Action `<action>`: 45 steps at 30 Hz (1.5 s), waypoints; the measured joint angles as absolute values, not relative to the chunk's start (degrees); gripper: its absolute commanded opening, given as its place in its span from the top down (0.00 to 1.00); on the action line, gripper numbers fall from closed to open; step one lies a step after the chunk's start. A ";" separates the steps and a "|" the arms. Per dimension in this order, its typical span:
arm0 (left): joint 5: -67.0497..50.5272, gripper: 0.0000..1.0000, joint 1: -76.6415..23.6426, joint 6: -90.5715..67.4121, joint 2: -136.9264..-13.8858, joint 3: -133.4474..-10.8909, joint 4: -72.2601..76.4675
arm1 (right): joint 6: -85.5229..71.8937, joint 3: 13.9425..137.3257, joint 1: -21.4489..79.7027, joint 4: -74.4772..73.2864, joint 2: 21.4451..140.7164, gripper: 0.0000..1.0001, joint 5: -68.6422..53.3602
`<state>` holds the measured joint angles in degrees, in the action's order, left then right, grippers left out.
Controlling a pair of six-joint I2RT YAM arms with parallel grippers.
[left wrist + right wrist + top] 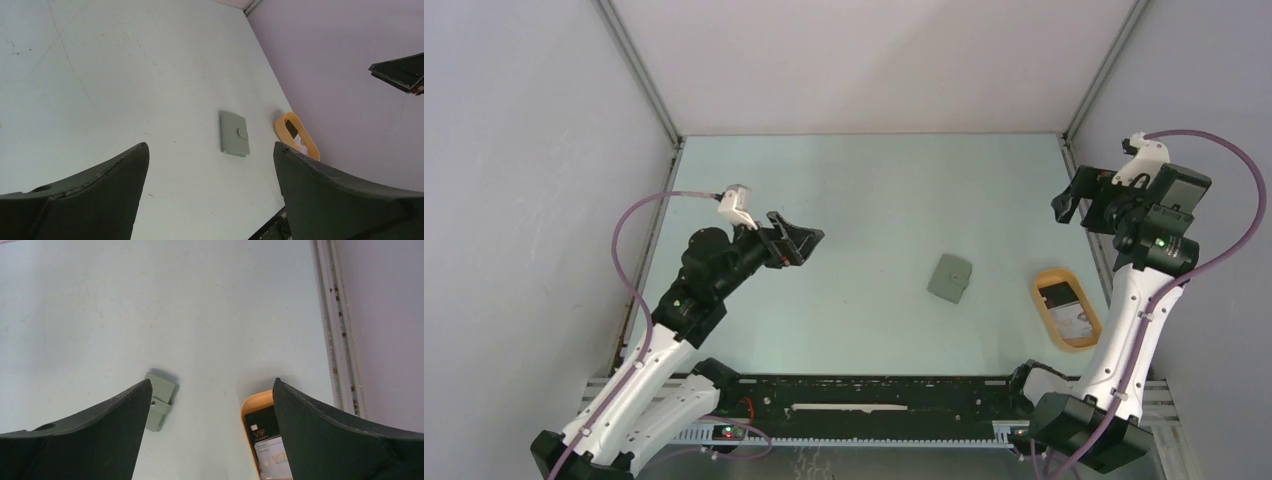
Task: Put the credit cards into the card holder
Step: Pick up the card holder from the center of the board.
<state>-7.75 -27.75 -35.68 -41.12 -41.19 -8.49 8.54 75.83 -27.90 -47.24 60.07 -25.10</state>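
The card holder (pixel 950 278) is a small grey-green wallet lying folded shut on the pale table, right of centre; it also shows in the wrist views (pixel 234 133) (pixel 161 395). The credit cards (pixel 1064 305), one black (pixel 262 427) and one pale (pixel 274 457), lie in a tan-yellow oval tray (pixel 1036 300) to its right. My left gripper (pixel 809 243) (pixel 210 145) hovers open far to the left of the wallet, holding nothing. My right gripper (pixel 1066 205) (pixel 212 381) is open and empty, raised behind the tray near the right wall.
The tray rim (pixel 310 147) (pixel 246 412) sits close to the right wall and its metal frame strip (pixel 335 340). A black rail (pixel 874 395) runs along the near table edge. Grey walls close in the left, back and right sides.
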 measured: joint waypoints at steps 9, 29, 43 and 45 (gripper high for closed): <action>-8.23 0.02 -27.75 -36.69 -37.30 -38.33 -5.26 | 13.63 75.83 -31.73 -50.26 63.26 0.08 -46.06; -9.13 0.03 -27.86 -49.17 -39.27 -22.04 11.03 | 18.74 57.01 -4.32 -47.72 77.91 0.00 -36.40; -7.11 0.04 -32.10 -52.07 -42.59 -20.73 15.44 | 18.09 57.52 -2.37 -45.47 88.14 0.07 -29.65; -6.22 0.04 -32.82 -52.05 -43.05 -20.73 15.66 | 17.26 57.87 -2.22 -45.28 89.76 0.10 -28.95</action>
